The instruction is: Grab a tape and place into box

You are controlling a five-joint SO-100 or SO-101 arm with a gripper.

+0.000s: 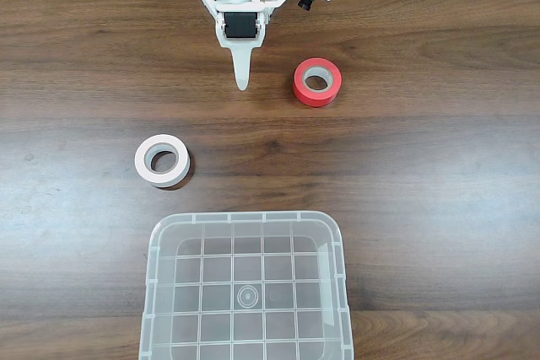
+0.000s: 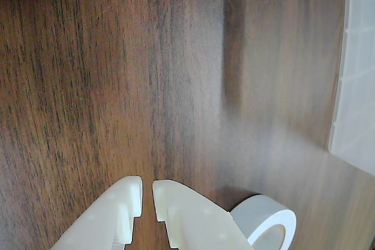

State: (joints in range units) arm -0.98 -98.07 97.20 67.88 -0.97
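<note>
The red tape (image 1: 317,82), a small roll with a grey core, lies flat on the wooden table at the upper right of the fixed view. My gripper (image 1: 243,80) hangs to its left, apart from it, its white fingers pointing down at the table. In the wrist view the gripper (image 2: 147,190) shows its two white fingers almost touching with nothing between them, over bare wood. The clear box (image 1: 156,292) with a grid bottom stands at the bottom centre of the fixed view, and its pale wall (image 2: 354,57) runs along the right edge of the wrist view.
A white roll of tape (image 1: 162,160) lies between the gripper and the box, left of centre; it also shows in the wrist view as the white roll (image 2: 266,226) just beside the right finger. The arm's base sits at the table's far edge.
</note>
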